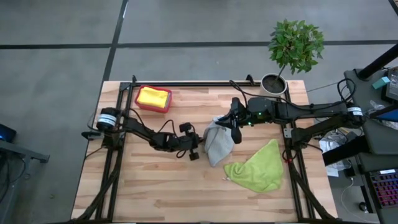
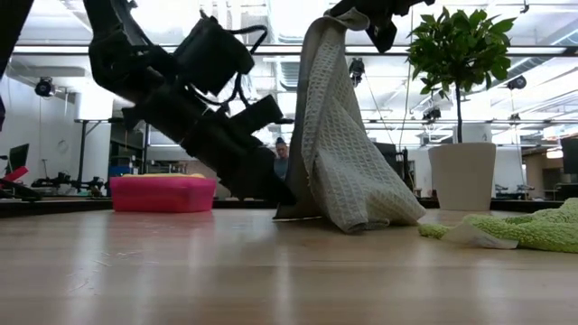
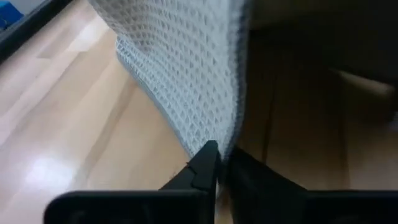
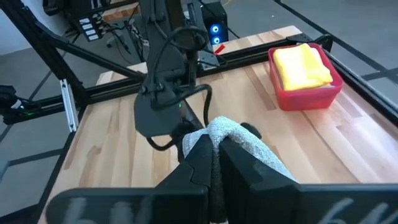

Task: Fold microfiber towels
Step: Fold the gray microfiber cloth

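A grey waffle-weave microfiber towel (image 1: 217, 144) hangs at the table's middle from my right gripper (image 1: 234, 122), which is shut on its top. The towel's lower end (image 2: 361, 212) lies bunched on the wood. My left gripper (image 1: 198, 149) comes in low from the left and is shut on the towel's lower left edge (image 2: 287, 203). A lime green towel (image 1: 256, 168) lies crumpled on the table to the near right. Yellow towels (image 1: 153, 97) lie in a pink-red bin (image 1: 163, 107) at the far left. My left gripper pinches the grey towel's hemmed edge at a lower corner (image 3: 219, 144) between its two fingers. The fingers slant down from the table's left side. The cloth rises from them toward the other gripper; how many layers they hold does not show. My right gripper pinches a bunched fold at the grey towel's top (image 4: 231, 133) between its two fingers, coming nearly level from the table's right. The towel hangs below the fingers, slack, with its lower end on the table (image 2: 361, 212).
A potted plant (image 1: 292, 50) stands at the far right corner. A black frame rail (image 1: 186, 83) runs along the far edge, with more rails down both sides. Bare wood (image 1: 155, 186) lies at the near left. A person (image 2: 284, 155) shows in the room behind.
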`<action>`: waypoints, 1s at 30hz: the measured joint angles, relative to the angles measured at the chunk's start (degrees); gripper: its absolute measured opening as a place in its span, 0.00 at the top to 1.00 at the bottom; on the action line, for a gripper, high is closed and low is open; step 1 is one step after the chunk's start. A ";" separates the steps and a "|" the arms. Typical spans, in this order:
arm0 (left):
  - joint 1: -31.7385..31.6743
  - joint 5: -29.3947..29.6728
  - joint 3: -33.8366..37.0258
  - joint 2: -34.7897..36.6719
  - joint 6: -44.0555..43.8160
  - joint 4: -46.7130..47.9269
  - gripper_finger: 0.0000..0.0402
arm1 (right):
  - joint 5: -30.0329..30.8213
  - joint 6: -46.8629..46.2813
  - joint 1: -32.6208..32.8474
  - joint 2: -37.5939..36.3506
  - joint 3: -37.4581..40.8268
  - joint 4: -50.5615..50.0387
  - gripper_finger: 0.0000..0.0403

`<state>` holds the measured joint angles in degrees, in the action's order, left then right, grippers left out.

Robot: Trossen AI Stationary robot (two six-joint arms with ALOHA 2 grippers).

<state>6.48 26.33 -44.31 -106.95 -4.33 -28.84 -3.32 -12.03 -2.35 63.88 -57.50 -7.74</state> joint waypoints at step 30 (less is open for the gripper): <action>1.74 -1.90 -25.68 52.82 16.41 48.77 1.00 | -3.35 1.07 -3.79 4.74 -28.69 -33.91 0.98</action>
<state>8.22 24.43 -69.99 -54.14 12.08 19.93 -6.67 -10.96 -6.14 68.61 -86.19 -41.65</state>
